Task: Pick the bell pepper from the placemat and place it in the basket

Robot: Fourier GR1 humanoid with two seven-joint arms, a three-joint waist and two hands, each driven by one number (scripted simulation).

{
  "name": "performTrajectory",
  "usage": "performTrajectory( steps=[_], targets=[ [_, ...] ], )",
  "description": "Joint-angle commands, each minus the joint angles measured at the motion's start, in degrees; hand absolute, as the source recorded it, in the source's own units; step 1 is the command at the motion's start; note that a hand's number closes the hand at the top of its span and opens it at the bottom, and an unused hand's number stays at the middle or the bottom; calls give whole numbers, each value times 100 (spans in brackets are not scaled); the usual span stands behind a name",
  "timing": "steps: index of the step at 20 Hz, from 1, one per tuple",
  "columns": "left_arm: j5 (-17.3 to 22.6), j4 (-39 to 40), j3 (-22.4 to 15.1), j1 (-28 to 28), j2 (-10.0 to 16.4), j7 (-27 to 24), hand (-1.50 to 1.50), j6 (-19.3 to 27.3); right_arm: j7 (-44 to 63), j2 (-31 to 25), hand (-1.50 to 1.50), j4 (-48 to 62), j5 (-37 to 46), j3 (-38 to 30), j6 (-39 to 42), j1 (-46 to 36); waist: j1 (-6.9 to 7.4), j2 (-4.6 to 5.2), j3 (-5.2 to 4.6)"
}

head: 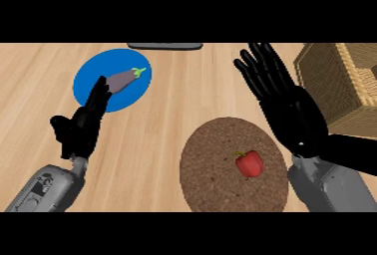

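A red bell pepper (250,163) with a green stem lies on a round brown placemat (213,169) at the lower middle of the counter. The wicker basket (340,82) stands at the right edge, partly cut off by the view. My right hand (290,107) hovers open, fingers straight and pointing away, between the placemat and the basket, above and to the right of the pepper. My left hand (81,124) is open at the left, fingers up, apart from the pepper.
A blue plate (92,74) at the upper left carries a purple eggplant (123,78); my left hand's fingertips overlap the plate's lower edge. A dark grey object (165,46) sits at the counter's far edge. Bare wooden counter lies between plate and placemat.
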Motion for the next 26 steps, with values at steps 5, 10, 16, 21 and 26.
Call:
performTrajectory(
  steps=[5,10,16,21,26],
  targets=[
    [386,615,-154,1152,40,567,0,-404,108,-167,150,321,226,1129,1475,-575,161,116,-33],
    [456,855,-209,1535,125,754,0,-534,-277,-190,150,-164,1521,2931,2151,-161,-24,29,-25],
    [569,594,-37,1859,359,869,0,-618,225,-595,-150,-833,3624,3414,963,98,-233,-58,-26],
    [574,681,-80,1960,160,772,0,-563,951,-1462,-150,-1221,5089,2610,716,-877,-398,-92,-43],
    [665,463,110,2086,440,764,0,-762,2035,-2209,-150,-2172,5027,2156,1921,-1662,-292,-65,-44]
  ],
)
